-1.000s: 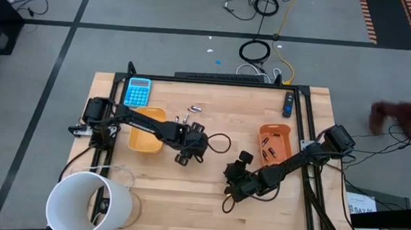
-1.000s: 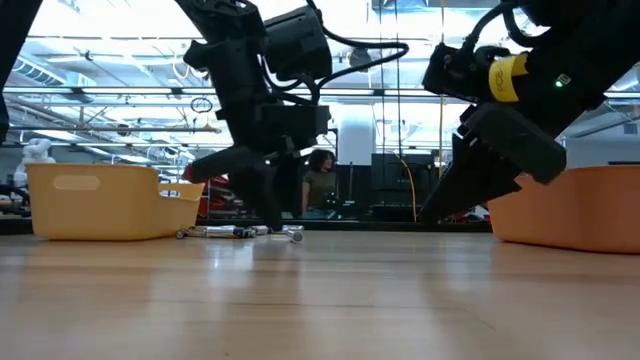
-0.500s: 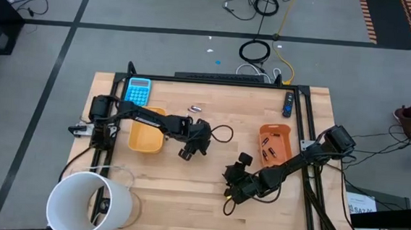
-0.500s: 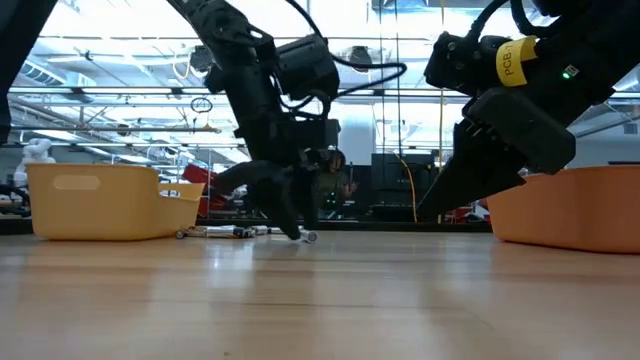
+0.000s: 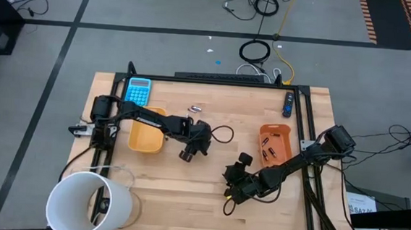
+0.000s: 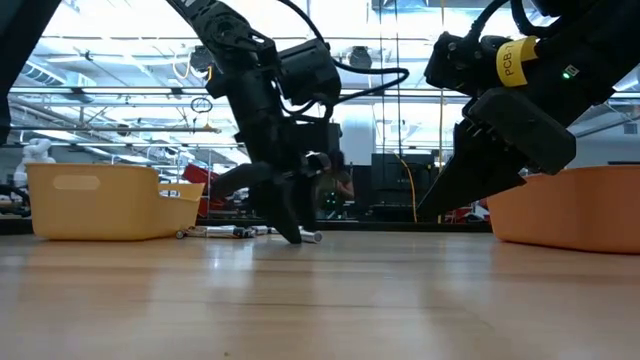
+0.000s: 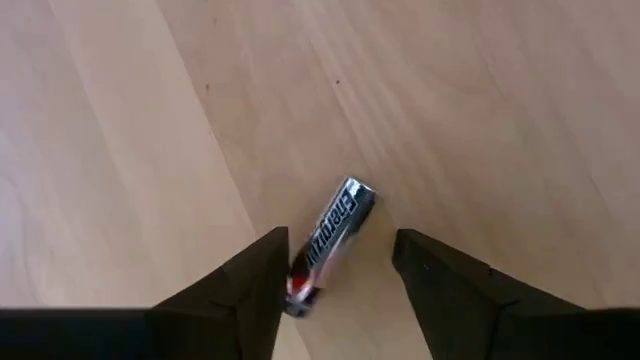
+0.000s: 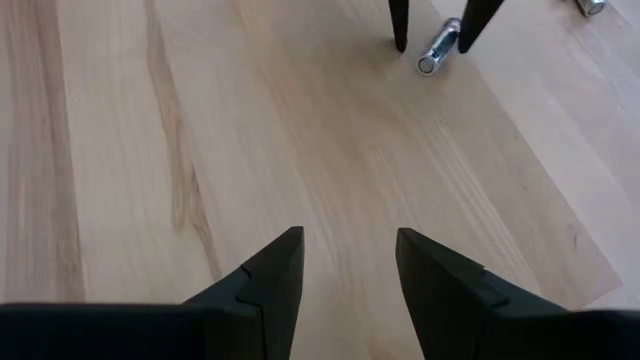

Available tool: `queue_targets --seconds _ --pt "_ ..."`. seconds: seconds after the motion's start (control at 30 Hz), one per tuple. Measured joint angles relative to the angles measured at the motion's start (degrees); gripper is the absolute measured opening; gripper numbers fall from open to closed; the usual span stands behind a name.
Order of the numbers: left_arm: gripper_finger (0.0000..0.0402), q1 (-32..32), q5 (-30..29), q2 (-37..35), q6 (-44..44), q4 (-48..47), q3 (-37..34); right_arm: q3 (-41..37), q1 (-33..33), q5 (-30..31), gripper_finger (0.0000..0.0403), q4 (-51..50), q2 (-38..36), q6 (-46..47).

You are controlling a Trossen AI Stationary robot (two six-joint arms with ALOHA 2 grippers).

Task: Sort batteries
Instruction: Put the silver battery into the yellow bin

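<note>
While bare wood surrounds it, your left gripper (image 7: 335, 275) stands tip-down at table centre, jaws spread astride a lying battery (image 7: 329, 245), the yellow tray (image 5: 146, 130) at its nine o'clock. Your right gripper (image 8: 345, 265) hangs parted at five o'clock.

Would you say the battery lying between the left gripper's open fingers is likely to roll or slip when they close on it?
Probably some. The battery is a smooth, glossy cylinder lying on its side on the bare wooden table, so a nudge could roll it. It lies askew between the left gripper fingers, so closing may turn it first. It looks rigid.
</note>
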Motion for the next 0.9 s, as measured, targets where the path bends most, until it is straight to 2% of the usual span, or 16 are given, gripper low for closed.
queue_targets --seconds 0.17,0.37,0.67,0.9 --pt "0.0133 0.02 1.71 0.08 -2.64 -0.66 -0.07 0.00 0.02 0.00 0.0153 0.03 0.00 0.00" --pt "0.0048 -0.04 1.14 0.10 -6.75 -0.83 -0.11 0.00 -0.11 0.00 0.0153 0.10 0.00 -1.01" --pt "0.0045 -0.44 -0.96 -0.93 -13.10 -2.58 0.90 0.00 -0.48 0.02 0.0153 0.04 0.00 -2.66" --pt "0.0045 -0.82 -4.27 -8.01 -22.05 -8.76 3.32 0.02 -0.87 0.02 0.0153 -1.01 0.00 -3.65"
